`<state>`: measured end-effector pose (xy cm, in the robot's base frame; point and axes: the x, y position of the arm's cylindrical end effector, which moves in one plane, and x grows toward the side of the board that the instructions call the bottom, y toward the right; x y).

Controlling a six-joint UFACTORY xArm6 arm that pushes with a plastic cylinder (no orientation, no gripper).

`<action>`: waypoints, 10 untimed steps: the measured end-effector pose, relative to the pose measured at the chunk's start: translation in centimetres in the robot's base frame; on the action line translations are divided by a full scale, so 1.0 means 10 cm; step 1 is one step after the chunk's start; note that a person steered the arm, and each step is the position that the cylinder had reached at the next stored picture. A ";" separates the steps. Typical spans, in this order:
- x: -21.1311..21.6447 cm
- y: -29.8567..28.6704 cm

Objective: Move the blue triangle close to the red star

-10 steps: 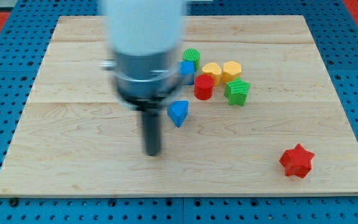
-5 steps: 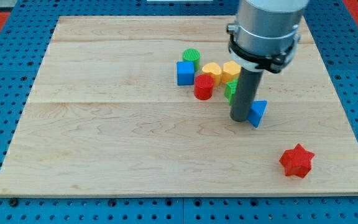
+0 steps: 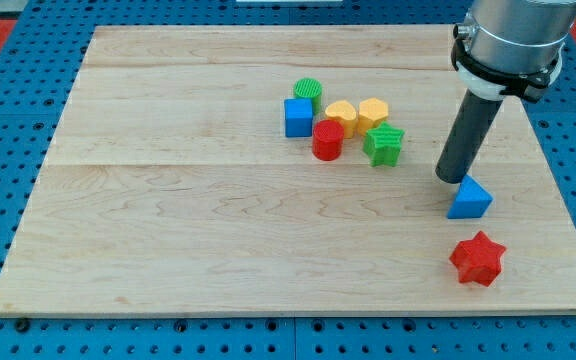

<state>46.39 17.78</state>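
My tip (image 3: 452,178) rests on the tabletop (image 3: 168,220) toward the view's right, at the lower end of the dark rod that slopes down from the grey arm housing at the view's top right corner. The tool is a bare rod with nothing to clench or release, so it grasps nothing; it simply stands against the wood.

The blue triangle (image 3: 469,199) lies just below and slightly to the view's right of my tip, so close that its upper corner appears to touch the rod's end, though I cannot tell for sure whether there is contact. Below the triangle, toward the view's bottom, sits the red star (image 3: 478,258), near the triangle but with a strip of bare wood between them.

Well to the view's left of my tip is a tight cluster of blocks. The green star (image 3: 383,145) is the nearest of them. Beside it are a yellow hexagon (image 3: 373,113) and a yellow heart-like block (image 3: 341,116), then a red cylinder (image 3: 328,140), a blue cube (image 3: 298,117) and a green cylinder (image 3: 309,93) at the cluster's top left.
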 end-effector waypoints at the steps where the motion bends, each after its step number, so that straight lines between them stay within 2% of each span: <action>1: -0.05 0.07; 3: 0.01 0.34; 4: 0.19 0.26; 6: 0.05 0.13; 10: 0.36 0.04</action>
<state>50.02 18.18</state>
